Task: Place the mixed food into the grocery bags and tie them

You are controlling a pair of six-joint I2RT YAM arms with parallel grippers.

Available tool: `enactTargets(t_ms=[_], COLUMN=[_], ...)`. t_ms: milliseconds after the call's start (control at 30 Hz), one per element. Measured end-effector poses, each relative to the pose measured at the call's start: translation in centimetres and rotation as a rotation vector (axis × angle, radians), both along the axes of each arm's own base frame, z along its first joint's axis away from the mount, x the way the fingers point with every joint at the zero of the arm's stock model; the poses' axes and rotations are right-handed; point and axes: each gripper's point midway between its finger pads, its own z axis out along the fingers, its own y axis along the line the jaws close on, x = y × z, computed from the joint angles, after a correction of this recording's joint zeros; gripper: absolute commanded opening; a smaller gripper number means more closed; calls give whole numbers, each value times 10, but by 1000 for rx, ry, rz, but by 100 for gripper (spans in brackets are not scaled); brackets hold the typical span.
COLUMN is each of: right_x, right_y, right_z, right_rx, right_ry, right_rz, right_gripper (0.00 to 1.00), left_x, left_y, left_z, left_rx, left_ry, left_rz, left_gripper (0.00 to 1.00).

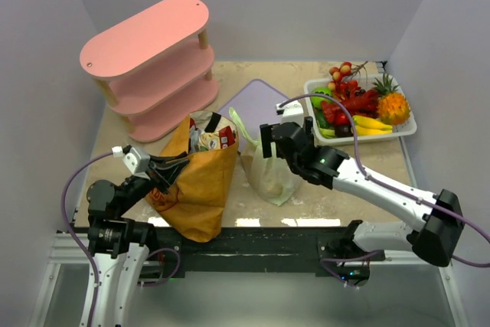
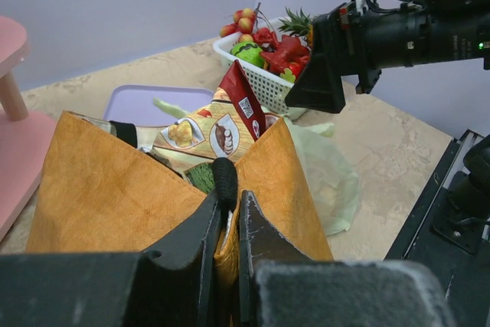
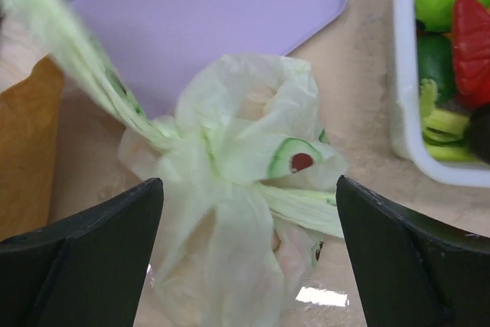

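Observation:
The brown paper bag (image 1: 199,189) stands at the front left, open at the top, with snack packets (image 1: 210,138) sticking out. My left gripper (image 1: 178,168) is shut on its near rim and black handle (image 2: 224,178). The left wrist view shows a pale chips packet (image 2: 205,134) and a red packet (image 2: 245,99) inside. The pale-green plastic bag (image 1: 269,174) sits beside it, its top gathered into a knot (image 3: 207,143) with one handle (image 3: 69,51) stretched up to the left. My right gripper (image 3: 249,185) hangs open just above the knot, holding nothing; it also shows in the top view (image 1: 268,142).
A lilac tray (image 1: 256,101) lies behind the bags. A white basket (image 1: 406,132) of toy fruit stands at the back right. A pink three-tier shelf (image 1: 149,55) stands at the back left. Walls close in the table on three sides.

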Motion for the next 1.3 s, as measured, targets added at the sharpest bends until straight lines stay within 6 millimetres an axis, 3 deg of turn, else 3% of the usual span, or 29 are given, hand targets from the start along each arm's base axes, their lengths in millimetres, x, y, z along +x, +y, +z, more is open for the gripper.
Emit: enactTargets(t_ms=[133, 267, 400, 567, 767, 833, 867, 900, 967, 1167, 1300], right_x=[10, 36, 58, 52, 34, 24, 20, 15, 6, 1, 4], right_y=[21, 38, 63, 117, 149, 161, 167, 175, 188, 192, 193], right_z=[4, 25, 30, 7, -23, -28, -30, -31, -31, -21, 25], right_rx=[66, 277, 440, 590, 681, 698, 704, 712, 729, 722, 715], right_ry=[46, 73, 127, 276, 420, 453, 464, 470, 482, 457, 340], right_rz=[40, 71, 119, 251, 320, 348, 364, 382, 420, 439, 513], right_gripper=[95, 94, 93, 84, 76, 61, 48, 21, 0, 0, 0], left_x=[0, -1, -1, -1, -1, -1, -1, -1, 0, 12, 25], left_y=[0, -1, -1, -1, -1, -1, -1, -1, 0, 13, 27], left_z=[0, 0, 0, 0, 0, 0, 0, 0, 0, 0, 11], left_rx=[4, 5, 5, 5, 5, 6, 7, 9, 10, 16, 36], left_ry=[-5, -6, -6, -7, -7, -8, -8, -10, -9, -7, -27], left_rz=[-4, -6, -6, -6, -7, -7, -7, -6, -3, 102, 196], left_gripper=[0, 0, 0, 0, 0, 0, 0, 0, 0, 0, 0])
